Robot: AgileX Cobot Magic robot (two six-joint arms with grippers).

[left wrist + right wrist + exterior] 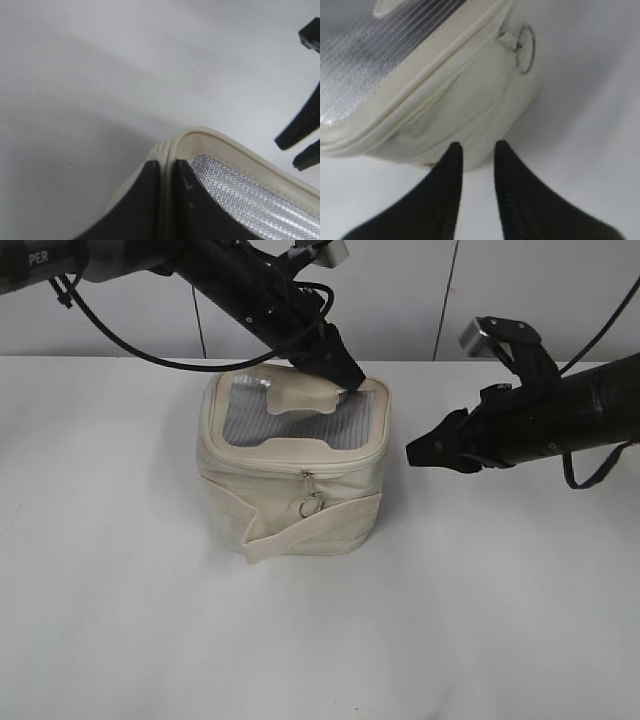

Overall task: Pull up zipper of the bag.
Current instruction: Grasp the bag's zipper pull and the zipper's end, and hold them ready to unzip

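Two black arms, both end effectors nearly closed

The left arm reaches in from the upper left and slants downward to the right, its left end effector [340, 373] lowest; in the left wrist view its two black fingers [137, 200] stand almost together, a thin gap between them. The right arm enters from the right edge, roughly level and pointing left, with a cable looping beneath it. The right end effector [420, 453] hangs above the surface, its tapered fingers [447, 172] narrowly apart and clamping nothing.
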